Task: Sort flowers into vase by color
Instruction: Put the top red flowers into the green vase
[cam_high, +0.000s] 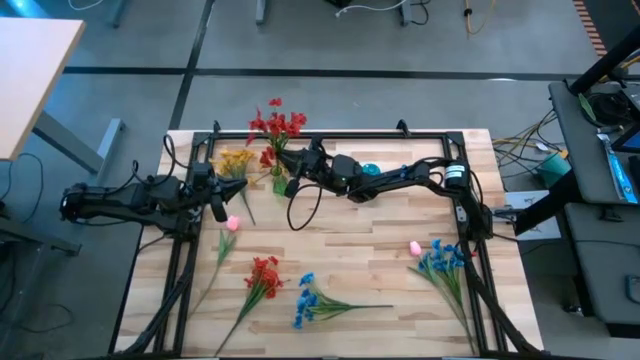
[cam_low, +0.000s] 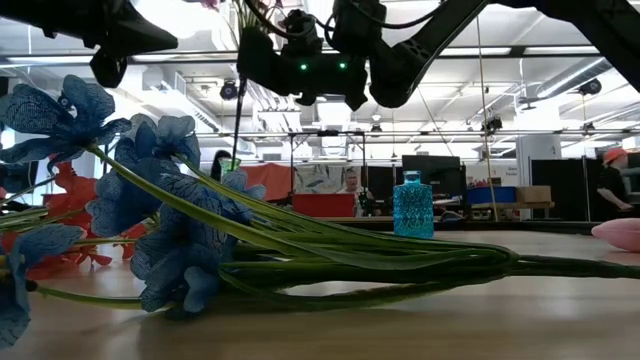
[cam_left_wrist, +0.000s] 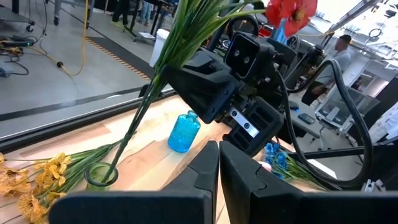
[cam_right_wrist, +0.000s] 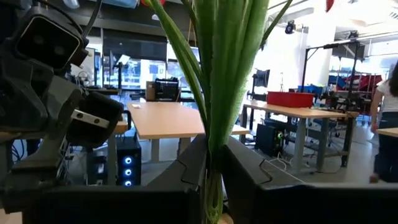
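Your red spray (cam_high: 276, 124) stands nearly upright with its stems in the green vase (cam_high: 278, 183) near the far edge of the table (cam_high: 360, 262), blooms reaching past that edge; the right pincer (cam_high: 300, 165) is clamped on those green stems well above the vase mouth, and the right wrist view shows the stems (cam_right_wrist: 225, 93) pinched between its two dark fingers (cam_right_wrist: 249, 174). Beside the vase on the left lies your yellow spray (cam_high: 236, 160), flat on the wood, its blooms also visible in the left wrist view (cam_left_wrist: 31, 183) next to the green vase (cam_left_wrist: 101, 175). The left pincer (cam_high: 212, 192) hovers just left of the vase, fingers pressed together and holding nothing (cam_left_wrist: 219, 180). A pink bud (cam_high: 232, 223) lies just in front of it. Toward the near edge you have a second red spray (cam_high: 264, 275) and a blue spray (cam_high: 305, 298) lying side by side, the blue one filling the foreground of the low view (cam_low: 150, 215). At the right side another blue spray (cam_high: 441, 260) lies with a second pink bud (cam_high: 415, 247) touching or just beside it. A blue vase (cam_high: 370, 169) stands near the far edge, partly under the right arm; it shows upright in the low view (cam_low: 412, 204) and the left wrist view (cam_left_wrist: 184, 132).
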